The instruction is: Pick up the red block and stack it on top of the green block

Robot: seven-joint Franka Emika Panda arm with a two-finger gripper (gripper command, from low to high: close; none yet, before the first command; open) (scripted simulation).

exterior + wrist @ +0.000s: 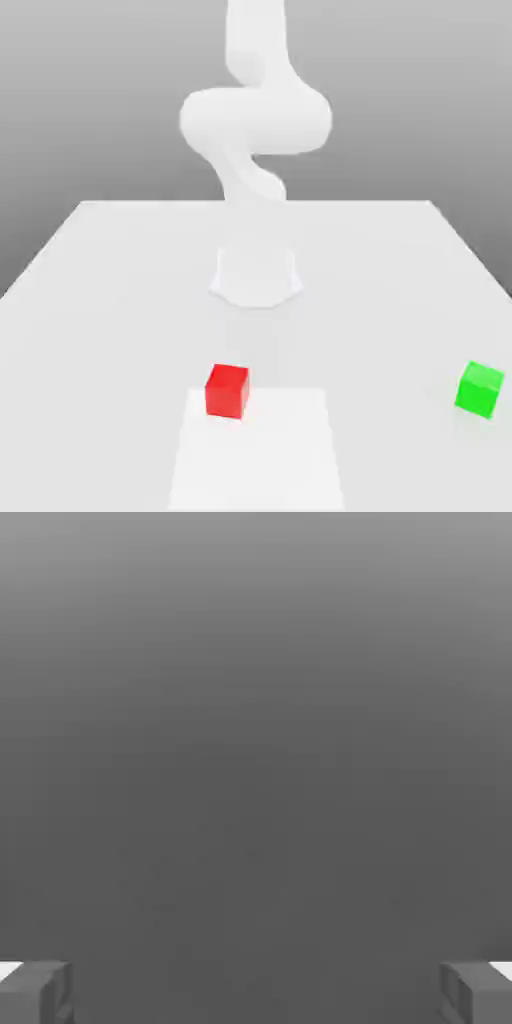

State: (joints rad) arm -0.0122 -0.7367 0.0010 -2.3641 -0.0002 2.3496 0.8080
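- The red block (227,390) sits on the white table (100,300), near its front edge, at the corner of a brighter white square patch (258,455).
- The green block (479,389) rests on the same table, well apart from the red one, toward the exterior view's right.
- Neither block is touched by anything.
- The white Panda arm (255,120) rises from its round base (256,275) behind the blocks.
- In the hand view the gripper (256,992) stands spread wide, its two grey fingertips (35,992) far apart with nothing between them.
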